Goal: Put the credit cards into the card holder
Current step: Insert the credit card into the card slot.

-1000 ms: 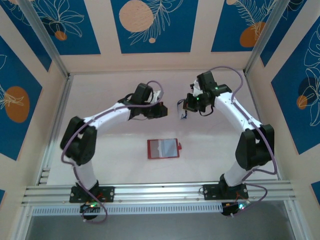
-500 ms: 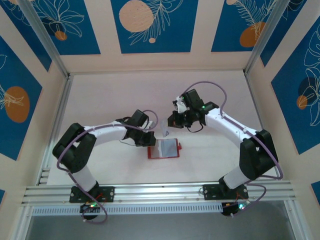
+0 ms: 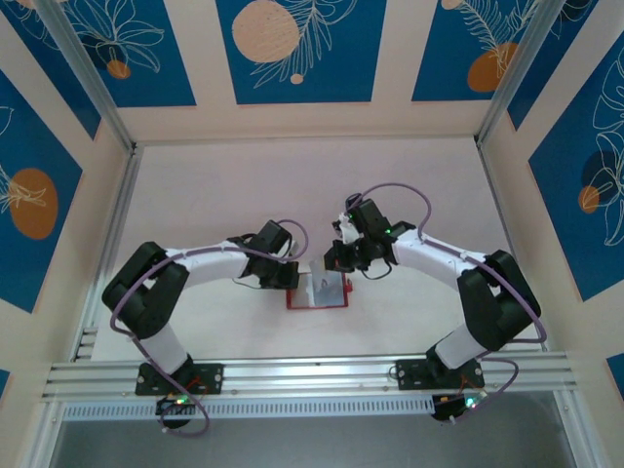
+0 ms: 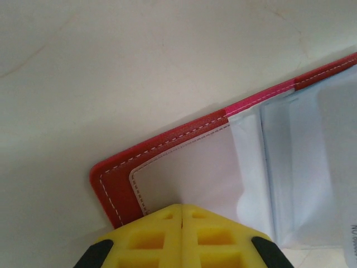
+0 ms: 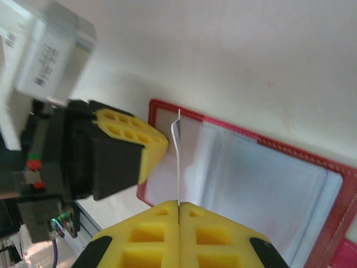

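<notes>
1. The left end effector [image 4: 183, 212] has its yellow fingers together with nothing between them. Its tips sit at the left corner of the card holder, over the edge of the clear pocket. Whether they press down on it cannot be told.
2. The card holder [image 3: 327, 294] lies open and flat on the table [image 3: 214, 195], in front of and between the two arm bases. Its red border faces up around the pale grey clear pockets. In the overhead view the arms reach to its far left and far right corners.
3. A credit card [image 5: 178, 167] stands on edge above the left half of the open holder, just beside the left end effector's fingers. In the right wrist view it shows only as a thin pale line, so its face cannot be read.
4. The right end effector [image 5: 178, 207] is clamped on that card, its yellow fingers pinching the near end, and it hangs just above the holder.
</notes>
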